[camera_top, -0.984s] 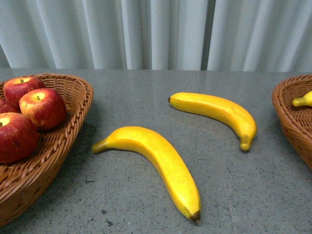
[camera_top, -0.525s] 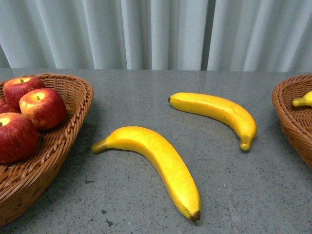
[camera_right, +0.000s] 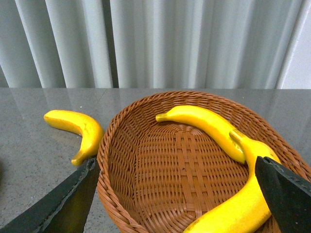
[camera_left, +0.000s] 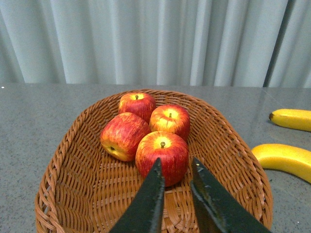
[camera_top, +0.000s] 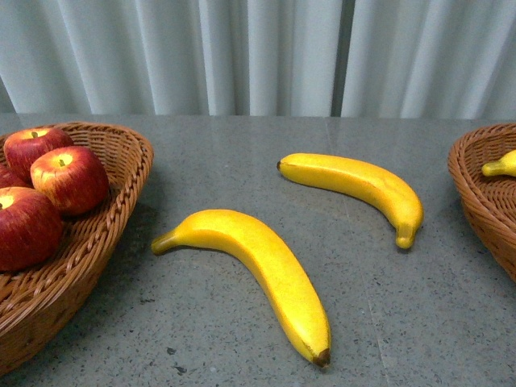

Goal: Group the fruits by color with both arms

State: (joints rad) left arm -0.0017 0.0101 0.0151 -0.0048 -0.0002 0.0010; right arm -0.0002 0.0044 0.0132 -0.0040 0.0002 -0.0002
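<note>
Baskets of brown wicker stand at the left and right edges of a grey table, with a pale pleated curtain behind.

The left basket holds 4 red apples streaked with yellow. They are bunched together and touching toward its far end. 3 sit stem up and 1 is tipped on its side.

The right basket holds 2 yellow bananas along its right side, the stem of 1 resting against the other.

2 more bananas lie loose on the table between the baskets. The near banana curves across the middle, its dark tip pointing toward the camera. The far banana lies further back and to the right, close to the right basket but not touching it.

The left gripper hangs over the near part of the left basket. Its 2 dark fingers are a narrow gap apart and hold nothing. The nearest apple sits just beyond the fingertips.

The right gripper is spread wide and empty, with the right basket between its fingers and both bananas in it close by.

Neither arm shows in the front view. Both wrist cameras look across their baskets toward the curtain.
</note>
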